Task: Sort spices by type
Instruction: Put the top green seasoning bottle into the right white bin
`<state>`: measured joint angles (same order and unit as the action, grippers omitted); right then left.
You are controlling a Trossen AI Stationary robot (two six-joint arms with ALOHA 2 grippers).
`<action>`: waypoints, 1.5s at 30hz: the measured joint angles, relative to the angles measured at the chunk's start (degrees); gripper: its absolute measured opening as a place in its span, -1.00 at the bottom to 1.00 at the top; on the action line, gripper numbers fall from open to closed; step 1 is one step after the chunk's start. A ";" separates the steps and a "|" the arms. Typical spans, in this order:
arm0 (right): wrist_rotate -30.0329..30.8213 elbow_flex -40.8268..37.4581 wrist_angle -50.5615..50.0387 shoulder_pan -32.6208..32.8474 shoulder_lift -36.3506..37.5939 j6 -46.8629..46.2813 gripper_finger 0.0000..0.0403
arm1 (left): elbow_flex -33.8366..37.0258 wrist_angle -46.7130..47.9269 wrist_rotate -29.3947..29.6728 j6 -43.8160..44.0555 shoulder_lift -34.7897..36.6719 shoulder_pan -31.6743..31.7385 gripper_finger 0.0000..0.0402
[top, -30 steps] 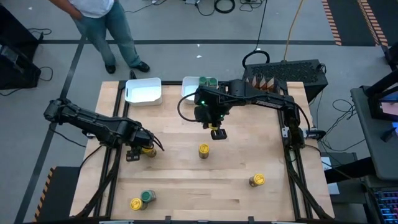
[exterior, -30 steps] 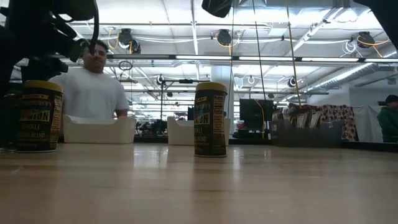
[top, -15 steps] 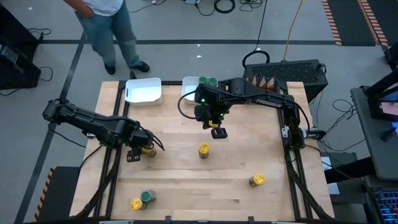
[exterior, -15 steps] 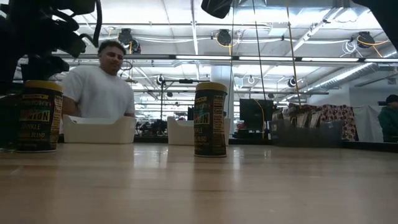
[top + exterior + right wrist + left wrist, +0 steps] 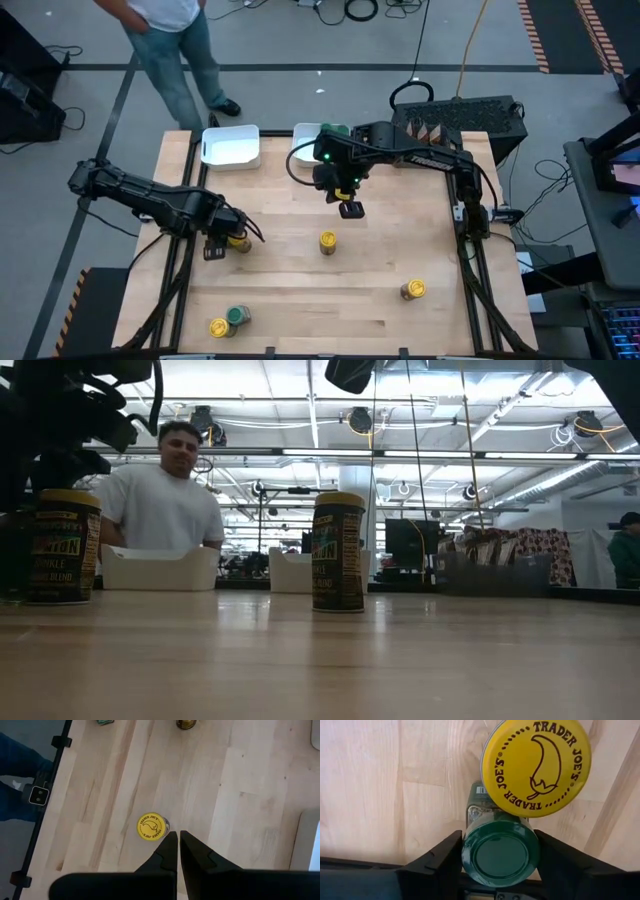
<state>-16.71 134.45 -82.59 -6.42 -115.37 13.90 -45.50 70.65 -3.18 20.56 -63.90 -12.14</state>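
Green-lidded jar (image 5: 500,852) sits between the left gripper (image 5: 495,870)'s part-open fingers, seemingly touching a yellow-lidded jar (image 5: 536,766) at the table's left, which closing may topple; right gripper (image 5: 351,210) hovers shut, empty.

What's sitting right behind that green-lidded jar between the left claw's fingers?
A yellow-lidded jar stands right behind the green-lidded jar, its lid overlapping it in the wrist view. The left gripper straddles the green one. Whether the jars touch is hidden by the lids.

Two dark, jointed robot arms; the right arm (image 5: 420,155) shows a small green light and black cables.
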 joint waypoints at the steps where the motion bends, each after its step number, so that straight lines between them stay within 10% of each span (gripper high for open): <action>1: 0.00 0.00 0.00 0.00 0.00 -0.02 -1.00 | -0.02 0.05 0.01 0.00 -0.01 0.00 0.06; 28: -4.44 0.00 -1.73 -8.00 3.45 2.00 -1.00 | -22.68 12.56 12.52 -12.86 2.80 15.51 0.08; 45: -4.40 -3.26 -1.20 -13.15 13.12 0.13 -1.00 | -40.29 -7.27 6.16 -41.16 -18.52 37.91 0.08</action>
<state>-21.11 131.19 -83.79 -19.56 -102.25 14.03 -85.79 63.38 2.98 -20.60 -82.42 25.77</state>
